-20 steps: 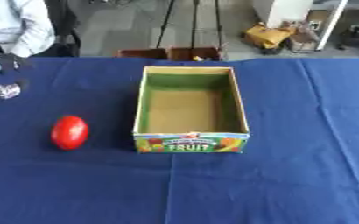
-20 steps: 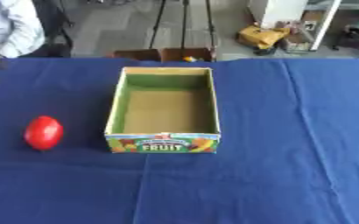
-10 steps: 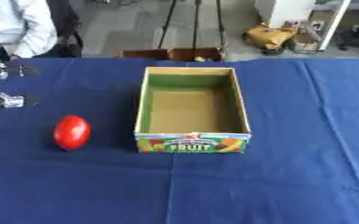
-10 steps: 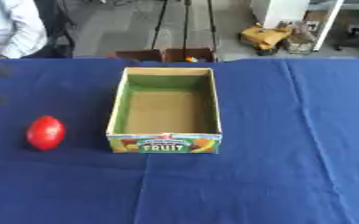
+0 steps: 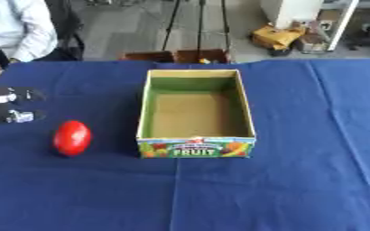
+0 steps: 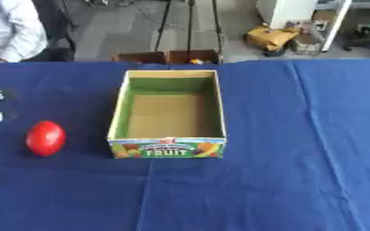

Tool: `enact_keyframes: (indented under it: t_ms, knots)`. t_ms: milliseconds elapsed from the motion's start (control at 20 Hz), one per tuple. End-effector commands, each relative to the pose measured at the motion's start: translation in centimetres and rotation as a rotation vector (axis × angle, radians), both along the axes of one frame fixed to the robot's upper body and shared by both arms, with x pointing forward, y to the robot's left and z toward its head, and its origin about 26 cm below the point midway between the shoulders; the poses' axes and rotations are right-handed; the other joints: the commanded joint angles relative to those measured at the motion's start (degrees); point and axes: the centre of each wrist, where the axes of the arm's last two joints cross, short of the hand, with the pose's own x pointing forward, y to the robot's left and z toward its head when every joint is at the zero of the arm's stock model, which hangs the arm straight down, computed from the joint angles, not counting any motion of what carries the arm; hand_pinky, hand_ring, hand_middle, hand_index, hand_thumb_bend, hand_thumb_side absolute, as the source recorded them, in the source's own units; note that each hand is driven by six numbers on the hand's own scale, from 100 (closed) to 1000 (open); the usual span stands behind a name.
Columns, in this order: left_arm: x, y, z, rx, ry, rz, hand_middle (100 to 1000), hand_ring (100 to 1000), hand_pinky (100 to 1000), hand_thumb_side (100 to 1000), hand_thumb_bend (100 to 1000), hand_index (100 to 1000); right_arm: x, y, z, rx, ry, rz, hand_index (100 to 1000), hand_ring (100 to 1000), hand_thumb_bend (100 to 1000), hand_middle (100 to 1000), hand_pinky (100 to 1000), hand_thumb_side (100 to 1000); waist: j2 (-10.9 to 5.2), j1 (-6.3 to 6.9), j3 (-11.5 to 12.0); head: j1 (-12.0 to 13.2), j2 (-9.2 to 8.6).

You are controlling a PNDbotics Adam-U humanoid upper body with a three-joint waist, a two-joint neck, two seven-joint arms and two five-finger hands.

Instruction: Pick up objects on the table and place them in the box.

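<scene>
Red fruit [image 5: 72, 137] lies just below left hand [image 5: 6, 104].

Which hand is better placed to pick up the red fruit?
Left. The left hand is just beyond the red fruit, left of the box; the right hand is out of view.

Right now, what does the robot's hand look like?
Only the robot's left hand shows, at the left edge of the blue tablecloth. It is mostly black, with blocky fingers, a pale band across the upper one and a small silver metal piece at the tip of the lower one. No cables or markings can be made out. The right hand is out of view.
</scene>
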Motion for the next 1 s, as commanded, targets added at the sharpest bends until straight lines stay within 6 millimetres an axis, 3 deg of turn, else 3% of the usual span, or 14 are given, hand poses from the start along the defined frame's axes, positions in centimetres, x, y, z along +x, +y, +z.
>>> enact_keyframes:
  t_ms: [50,200,250,300,550,850,1000]
  knots:
    - [0.0,0.0,1.0,0.039,0.036,-0.079,980,938,863,1000,332,1000,-0.1,0.0,0.9,0.0,-0.058,0.012,747,739,100,547,630,770,-0.64,0.06,-0.08,-0.32,-0.22]
    - [0.0,-0.4,0.7,0.03,0.003,-0.103,978,915,824,1000,305,1000,-0.1,0.0,0.9,0.0,-0.058,0.013,746,740,100,543,630,769,-0.4,0.08,-0.21,-0.5,-0.58]
    - [0.0,-0.6,0.9,0.039,-0.012,-0.129,994,934,849,906,308,1000,-0.1,0.0,0.9,0.0,-0.057,0.013,746,741,100,541,630,769,-0.32,0.11,-0.25,-0.58,-0.68]
    - [0.0,-0.7,1.3,0.068,-0.033,-0.172,995,934,853,901,294,1000,-0.1,0.0,0.9,0.0,-0.056,0.014,746,741,100,540,630,768,-0.22,0.14,-0.26,-0.65,-0.75]
    - [-0.4,0.3,1.0,0.1,-0.047,-0.217,1000,938,854,967,318,1000,-0.1,0.1,0.9,0.0,-0.052,0.014,745,743,100,537,631,766,0.1,0.27,-0.17,-0.86,-0.8]
    - [-0.2,0.0,0.3,0.088,-0.028,-0.168,1000,926,836,1000,324,1000,-0.1,0.1,0.8,0.001,-0.049,0.015,743,744,100,534,631,763,0.39,0.17,-0.25,-0.89,-0.9]
    - [0.3,-1.0,0.0,0.099,-0.006,-0.133,1000,934,851,1000,361,1000,0.0,0.2,0.8,0.001,-0.045,0.016,743,746,100,532,630,761,0.41,0.31,-0.08,-0.76,-0.61]
